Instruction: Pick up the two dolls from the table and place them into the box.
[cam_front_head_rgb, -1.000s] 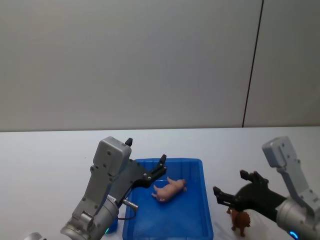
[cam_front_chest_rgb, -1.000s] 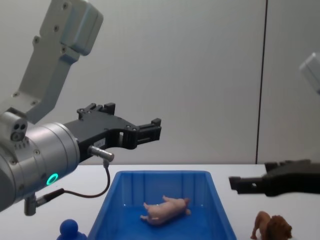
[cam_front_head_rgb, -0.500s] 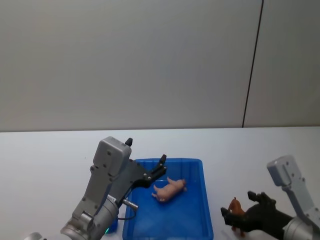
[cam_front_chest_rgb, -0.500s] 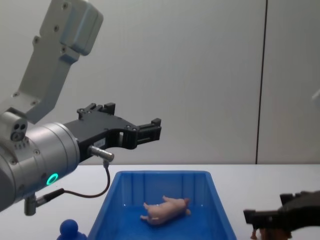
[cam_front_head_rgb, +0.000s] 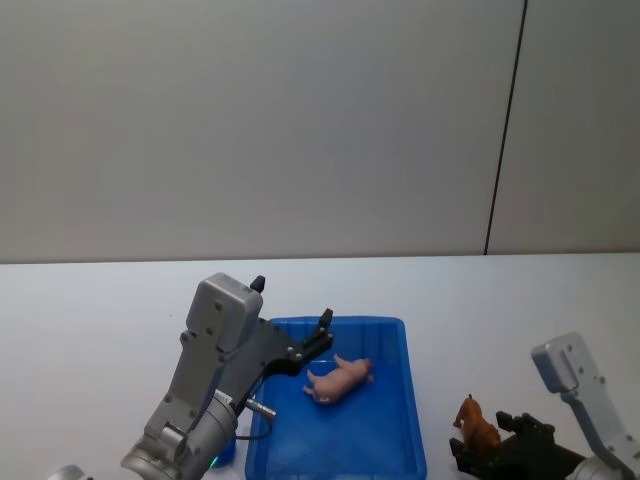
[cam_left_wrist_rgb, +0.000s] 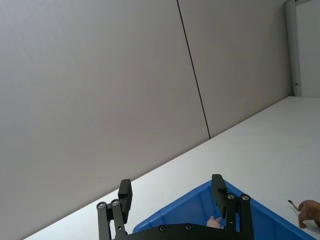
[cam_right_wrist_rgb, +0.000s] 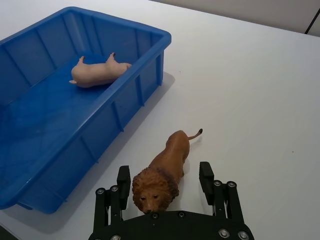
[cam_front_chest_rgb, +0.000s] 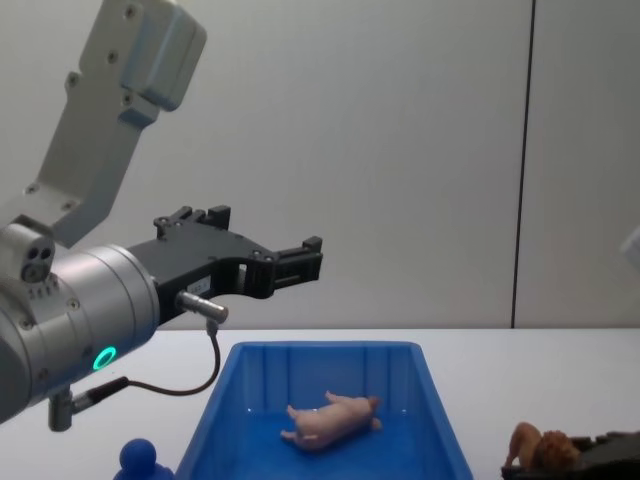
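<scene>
Right gripper (cam_right_wrist_rgb: 165, 186): fingers apart, one on each side of the lion (cam_right_wrist_rgb: 162, 172), down at table level. The gap to the body on one side is clear. The other finger sits just beside the mane, and I can't tell if it touches. Not clamped.

Diff vs 1.0 s ago: the right gripper was hanging above the lion with a wider spread. At 0.5 s ago it was partway down. Now it's low enough that the chest view catches it at the bottom right corner with the lion just in front.

The lion hasn't shifted. It's upright on the table (cam_front_head_rgb: 100, 300), just right of the box (cam_front_head_rgb: 340, 321) and clear of its wall, with its head toward the right wrist camera and its tail pointing away.

Left gripper (cam_left_wrist_rgb: 171, 181): fingers spread wide and holding nothing, raised over the near left part of the box. Same pose in all three time steps.

The pig (cam_front_head_rgb: 338, 379) is on its side on the box floor, toward the far middle part. No change since the earlier frames.

A small blue knob-shaped thing (cam_front_chest_rgb: 138, 460) sits just outside the box's left wall. I can't tell what it is.
</scene>
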